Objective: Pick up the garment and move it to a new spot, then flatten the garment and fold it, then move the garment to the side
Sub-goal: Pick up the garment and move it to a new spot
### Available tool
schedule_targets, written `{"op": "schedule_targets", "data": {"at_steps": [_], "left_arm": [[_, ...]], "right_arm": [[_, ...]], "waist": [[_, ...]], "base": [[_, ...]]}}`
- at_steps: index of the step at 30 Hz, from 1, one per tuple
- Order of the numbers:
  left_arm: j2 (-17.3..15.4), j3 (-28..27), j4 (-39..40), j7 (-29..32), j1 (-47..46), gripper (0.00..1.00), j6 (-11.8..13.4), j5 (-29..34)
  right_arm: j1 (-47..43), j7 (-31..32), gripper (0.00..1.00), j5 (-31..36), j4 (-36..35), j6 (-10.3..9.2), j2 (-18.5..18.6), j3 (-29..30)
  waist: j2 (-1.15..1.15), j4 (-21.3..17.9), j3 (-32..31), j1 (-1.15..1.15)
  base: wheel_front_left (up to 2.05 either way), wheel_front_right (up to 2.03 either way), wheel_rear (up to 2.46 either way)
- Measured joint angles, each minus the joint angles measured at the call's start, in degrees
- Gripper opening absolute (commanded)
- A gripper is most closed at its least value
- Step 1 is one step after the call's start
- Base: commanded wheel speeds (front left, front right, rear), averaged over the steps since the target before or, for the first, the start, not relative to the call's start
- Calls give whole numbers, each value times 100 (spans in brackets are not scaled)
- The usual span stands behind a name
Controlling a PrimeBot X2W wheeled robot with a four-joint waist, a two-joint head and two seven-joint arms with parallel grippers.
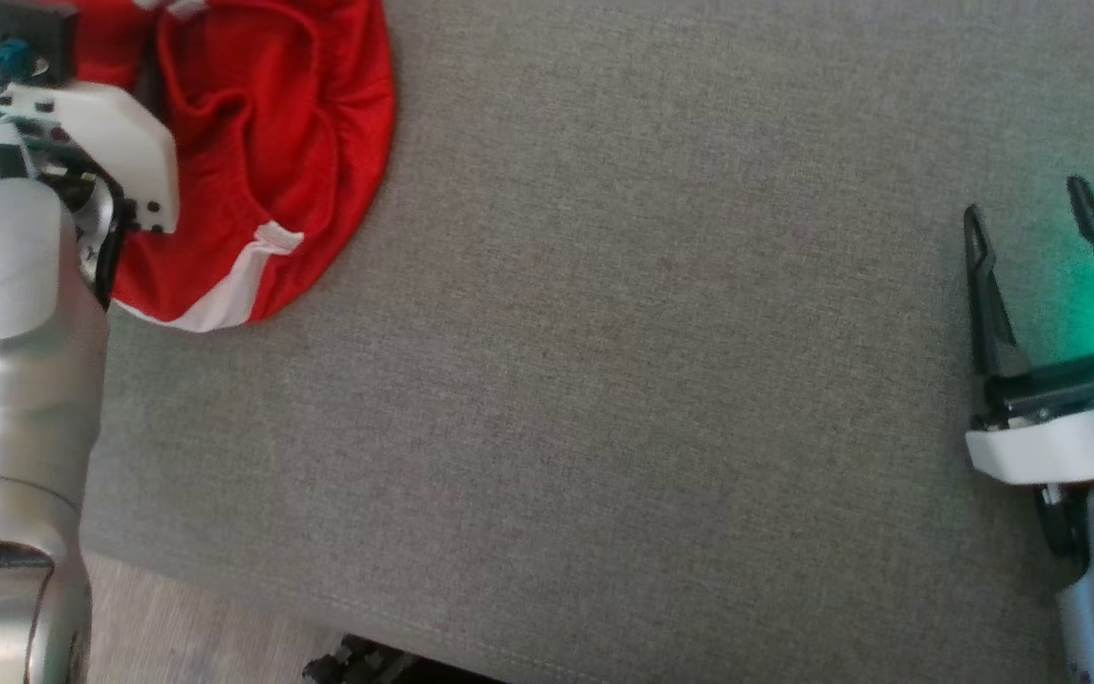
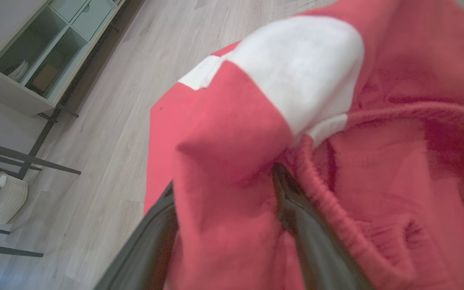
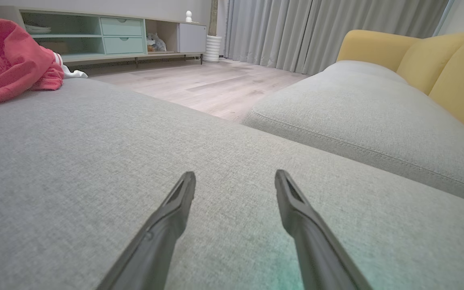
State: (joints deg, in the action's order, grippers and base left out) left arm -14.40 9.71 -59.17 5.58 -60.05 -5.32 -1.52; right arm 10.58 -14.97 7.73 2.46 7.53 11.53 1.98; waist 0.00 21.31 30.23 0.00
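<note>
Red garment (image 1: 262,142) lies bunched at the far left of the grey cushion (image 1: 651,332) in the head view, well apart from my right gripper (image 1: 1022,198), wide open and empty at the right. Left wrist view: my left gripper (image 2: 224,177) straddles a fold, fingers spread, nothing clamped, so left is nearer. Right wrist view: garment far left.

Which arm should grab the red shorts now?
The left. Its open left pincer straddles a fold of the red shorts, while the right pincer hovers open over the bare grey cushion, far from them.
</note>
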Motion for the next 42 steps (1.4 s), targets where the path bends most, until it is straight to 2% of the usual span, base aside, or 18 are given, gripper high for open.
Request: {"op": "schedule_targets", "data": {"at_steps": [2, 3, 4, 11, 16, 19, 24, 26, 29, 33, 35, 37, 42], "left_arm": [[-9, -15, -179, -131, -47, 100, 137, 1], [-3, -15, -249, -198, -79, 42, 138, 1], [8, -18, -309, -282, -106, 0, 168, 0], [8, -59, -566, -670, -456, 0, 116, -207], [-73, -43, -488, -882, -673, 0, 43, -211], [-142, 37, -222, -1018, -784, 0, -83, -218], [-38, 391, 497, -989, -908, 0, -183, -600], [58, 856, 945, -756, -900, 0, -182, -1167], [1, 1502, 1781, -383, -859, 0, -227, -1933], [-305, 1671, 2693, -160, -826, 0, -226, -2769], [-337, 1644, 2925, -107, -793, 0, -226, -3011], [-223, 1625, 3029, -110, -733, 0, -213, -3158], [433, 1796, 3053, -103, -445, 0, -100, -3353]], "right_arm": [[83, 0, 100, 0, -31, 0, 0, 3], [119, -1, 100, 0, -38, 0, -1, 1], [148, -1, 100, 0, -35, 0, -5, -10], [197, 1, 100, -2, 252, 0, -77, -164], [141, 3, 100, -18, 466, 0, -359, -250], [121, 3, 100, -43, 544, 0, -533, -325], [-191, 3, 100, -156, 649, 0, -764, -386], [-285, 3, 100, -210, 705, 0, -811, -421], [-359, 4, 100, -368, 787, 0, -845, -516], [-482, 4, 100, -759, 820, 0, -847, -724], [-490, 5, 100, -870, 816, 0, -858, -771], [-490, 9, 100, -976, 815, 0, -859, -778], [-474, 10, 100, -1218, 812, 0, -860, -782]], "waist": [[0, -27, 90, -1], [0, -42, 114, 0], [0, -59, 122, 0], [0, -139, -146, 0], [0, -261, -587, 0], [0, -374, -936, -1], [0, -668, -1578, -2], [1, -846, -1820, -2], [0, -1211, -2116, -1], [0, -1798, -2438, -2], [1, -2116, -2552, -2], [1, -2438, -2636, -2], [1, -3208, -2731, -1]], "base": [[0, 0, 0], [0, 0, 0], [0, 0, 0], [0, 0, 0], [0, 0, 0], [0, 0, 0], [0, 0, 0], [0, 0, 0], [0, 0, 0], [0, 0, 0], [0, 0, 0], [0, 0, 0], [0, 0, 0]]}}
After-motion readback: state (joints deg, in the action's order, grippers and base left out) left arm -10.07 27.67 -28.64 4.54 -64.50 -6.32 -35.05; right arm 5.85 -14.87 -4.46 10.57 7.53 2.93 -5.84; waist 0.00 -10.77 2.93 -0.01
